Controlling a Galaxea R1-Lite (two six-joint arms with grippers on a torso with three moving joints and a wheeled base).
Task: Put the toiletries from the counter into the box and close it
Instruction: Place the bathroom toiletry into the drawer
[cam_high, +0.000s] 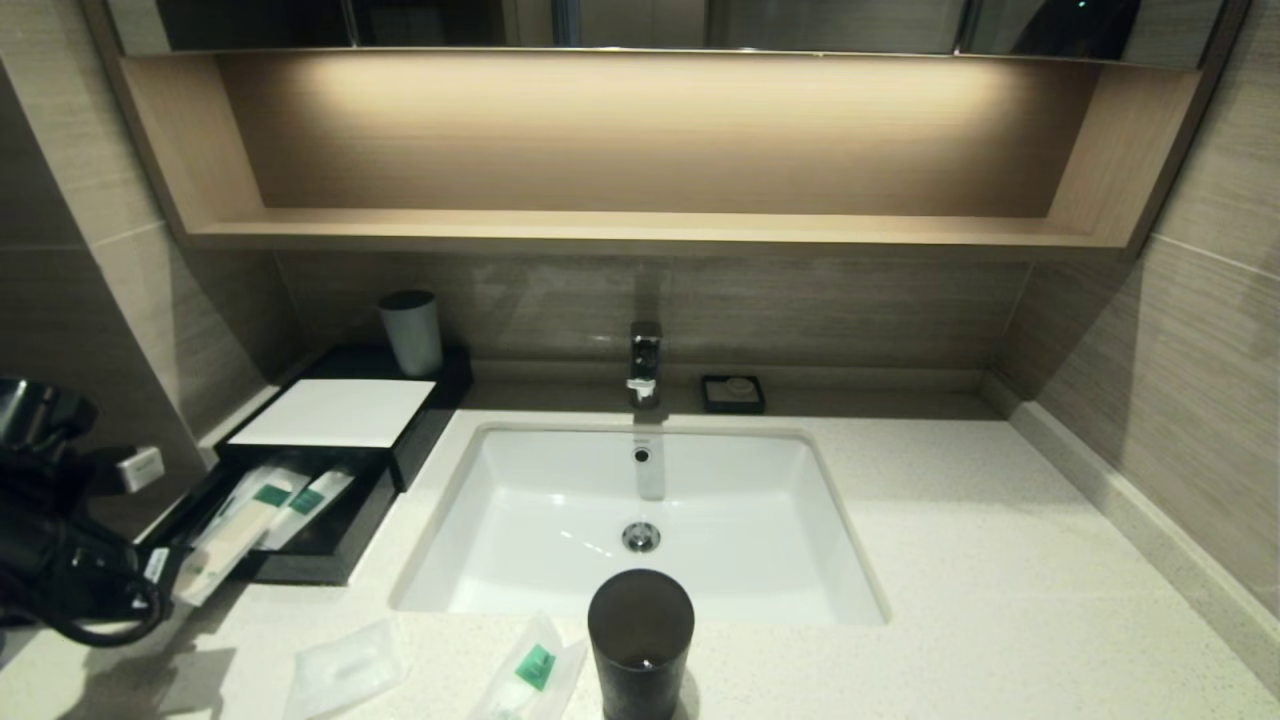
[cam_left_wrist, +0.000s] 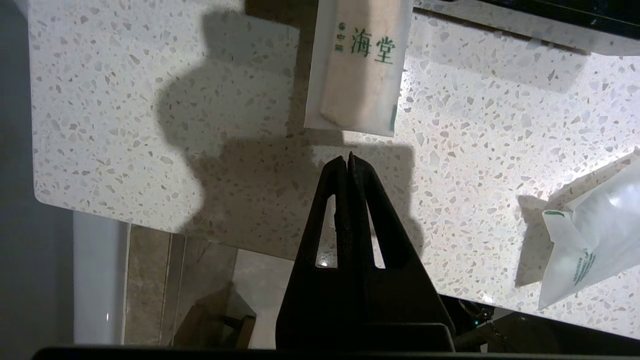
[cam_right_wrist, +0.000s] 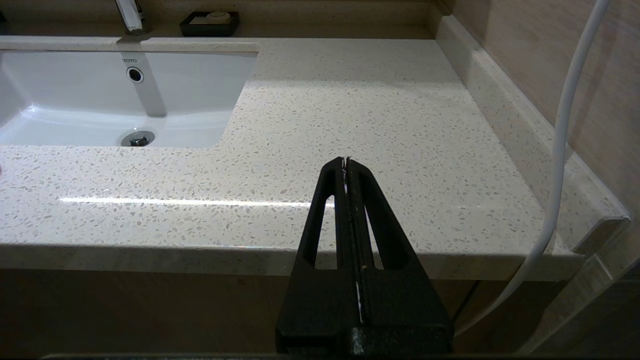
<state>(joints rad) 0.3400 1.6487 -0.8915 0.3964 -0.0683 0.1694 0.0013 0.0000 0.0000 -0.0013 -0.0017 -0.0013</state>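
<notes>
Step in hand, at a guess: nudging the long translucent-white packet with green characters (cam_left_wrist: 356, 70) fully into the pull-out tray of the low black box with the white top panel (cam_high: 335, 412). Best done with a level push along the packet's long axis, tips kept just above the off-white speckled stone surface (cam_high: 1000, 560) so nothing snags, and slow enough that the flexible sleeve slides rather than buckles or skews against the tray's front wall. Left pincer (cam_left_wrist: 348, 159) pressed together and empty, tips just short of the packet's near end, aimed almost squarely at it, not touching as far as the wrist view shows. Packet lying slanted, far part in the tray among other green-labelled sachets (cam_high: 300, 497), near end overhanging the tray front onto the surface at (cam_high: 215, 565). Two more items waiting on the surface in front of the white sunken basin (cam_high: 640, 520): a squarish clear packet (cam_high: 345, 668) and a green-labelled sachet (cam_high: 535, 670), the latter just beside a dark cylindrical cup (cam_high: 640, 640); both well off to the side of the left pincer. Tray standing open, closing not yet possible with the packet sticking out. Right pincer (cam_right_wrist: 346, 161) pressed together too, holding nothing, parked over bare surface on the far side of the basin.
</notes>
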